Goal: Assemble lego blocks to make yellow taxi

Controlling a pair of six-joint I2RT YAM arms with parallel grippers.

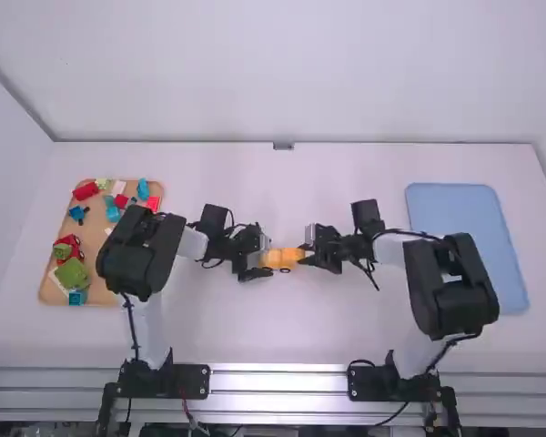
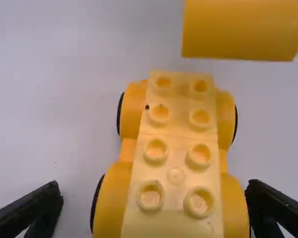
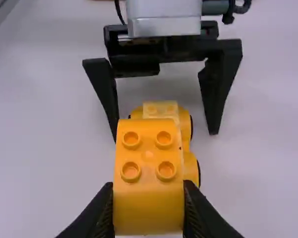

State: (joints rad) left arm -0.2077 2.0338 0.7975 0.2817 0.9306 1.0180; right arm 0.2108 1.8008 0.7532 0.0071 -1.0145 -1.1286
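Yellow taxi base (image 2: 176, 153), within spread left tool (image 1: 262, 257) — yellow block (image 3: 148, 198), clenched in right tool (image 1: 308, 249)

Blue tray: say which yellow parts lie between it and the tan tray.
Between the blue tray and tan tray, the high view shows the yellow wheeled base by the left gripper and the yellow block in the right gripper.

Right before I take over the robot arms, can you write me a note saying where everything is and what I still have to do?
Left pincer: open, one finger on each side of the yellow wheeled base.
Right pincer: shut on the yellow studded block.
The base is on the white table, between the arms, studs up.
Done: wheels are on the base.
To do: the block isn't on yet; probably line it up and press it onto the studs.
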